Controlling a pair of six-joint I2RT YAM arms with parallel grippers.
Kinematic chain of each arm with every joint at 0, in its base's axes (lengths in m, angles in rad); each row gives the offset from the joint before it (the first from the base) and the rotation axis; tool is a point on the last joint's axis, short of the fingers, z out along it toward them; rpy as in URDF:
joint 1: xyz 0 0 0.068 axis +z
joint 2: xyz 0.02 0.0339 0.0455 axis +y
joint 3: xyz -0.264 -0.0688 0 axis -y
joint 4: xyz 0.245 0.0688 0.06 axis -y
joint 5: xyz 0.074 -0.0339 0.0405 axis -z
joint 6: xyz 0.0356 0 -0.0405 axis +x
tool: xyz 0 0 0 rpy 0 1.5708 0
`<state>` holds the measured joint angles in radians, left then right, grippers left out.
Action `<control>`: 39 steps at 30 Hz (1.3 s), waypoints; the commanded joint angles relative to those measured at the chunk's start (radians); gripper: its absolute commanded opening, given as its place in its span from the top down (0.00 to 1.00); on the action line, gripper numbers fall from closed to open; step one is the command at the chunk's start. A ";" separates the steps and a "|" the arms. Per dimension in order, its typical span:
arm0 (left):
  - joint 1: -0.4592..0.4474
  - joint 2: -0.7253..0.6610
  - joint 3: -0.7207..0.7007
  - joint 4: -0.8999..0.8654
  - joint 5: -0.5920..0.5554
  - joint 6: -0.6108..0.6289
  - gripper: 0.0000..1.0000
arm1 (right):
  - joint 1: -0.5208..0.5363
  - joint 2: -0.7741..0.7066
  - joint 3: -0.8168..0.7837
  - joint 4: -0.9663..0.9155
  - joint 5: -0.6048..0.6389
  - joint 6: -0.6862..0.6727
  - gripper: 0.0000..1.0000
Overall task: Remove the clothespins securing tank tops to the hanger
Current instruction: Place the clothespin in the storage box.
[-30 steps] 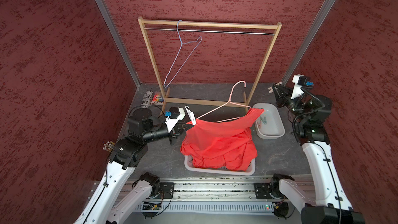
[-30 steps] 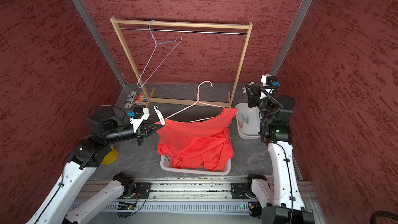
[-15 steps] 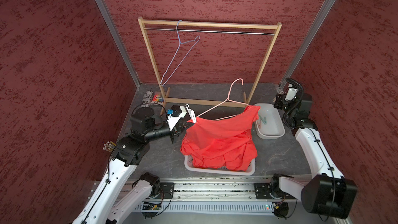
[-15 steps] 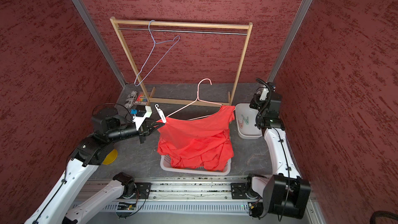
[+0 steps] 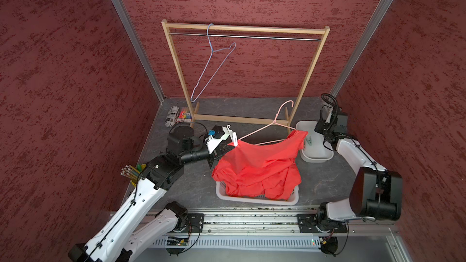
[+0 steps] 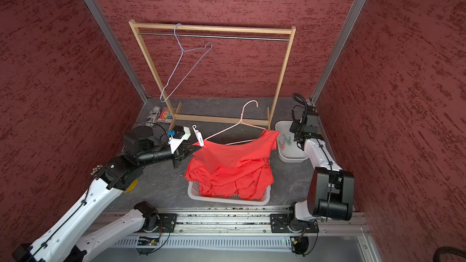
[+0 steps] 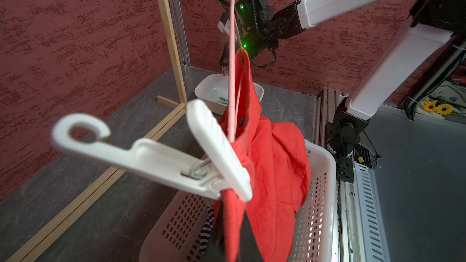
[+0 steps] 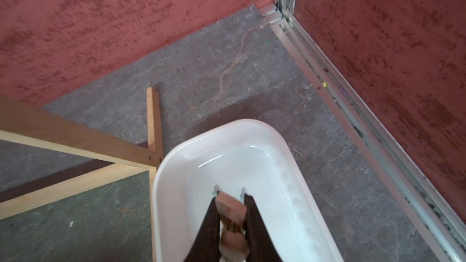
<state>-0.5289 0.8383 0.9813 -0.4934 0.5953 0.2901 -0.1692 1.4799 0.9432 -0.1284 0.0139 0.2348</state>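
Observation:
An orange-red tank top (image 5: 262, 162) hangs from a pink wire hanger (image 5: 274, 122), its lower part piled in a white basket (image 5: 257, 199). A white clothespin (image 5: 233, 137) with a curled end is clipped on the top's left shoulder (image 7: 156, 157). Just below it my left gripper (image 7: 230, 243) is shut on the red cloth. A striped tank top (image 7: 206, 228) peeks out in the basket. My right gripper (image 8: 233, 212) is shut on a beige clothespin (image 8: 230, 207) above a white tray (image 8: 252, 127).
A wooden rack (image 5: 247, 30) stands at the back with a blue hanger (image 5: 214, 64) on its rail. The tray (image 6: 292, 158) holds two clothespins (image 6: 286, 141). A marker box and a can (image 5: 177, 117) lie back left. Pencils (image 5: 129, 171) sit by the left arm.
My right arm has swung down from a raised pose to just over the white tray with the beige clothespin. The left gripper keeps its hold with little movement.

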 commanded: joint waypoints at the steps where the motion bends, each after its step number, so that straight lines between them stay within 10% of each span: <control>1: -0.009 -0.013 -0.002 0.089 -0.011 0.022 1.00 | -0.003 0.074 -0.010 -0.030 0.044 0.011 1.00; 9: -0.010 0.002 0.006 0.107 -0.012 0.034 1.00 | 0.002 0.174 -0.013 -0.033 0.074 -0.020 1.00; 12: -0.014 0.004 0.007 0.120 -0.008 0.034 1.00 | 0.003 0.200 -0.013 -0.034 0.073 -0.020 0.90; 15: -0.016 0.009 0.006 0.125 -0.006 0.030 1.00 | 0.003 0.205 -0.013 -0.035 0.068 -0.017 0.60; 22: -0.030 0.022 0.008 0.140 -0.008 0.027 1.00 | 0.003 0.173 -0.007 -0.054 0.074 -0.009 0.47; 32: -0.013 0.041 0.042 0.076 -0.055 0.002 1.00 | -0.001 -0.314 -0.099 0.023 0.030 0.031 0.15; 39: 0.021 0.026 0.031 0.126 -0.007 -0.064 1.00 | -0.002 -0.612 -0.132 0.210 -0.478 -0.021 0.16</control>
<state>-0.5106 0.8841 1.0008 -0.4263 0.5556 0.2596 -0.1730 0.9161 0.8371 -0.0265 -0.1829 0.2272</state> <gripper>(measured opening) 0.063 0.845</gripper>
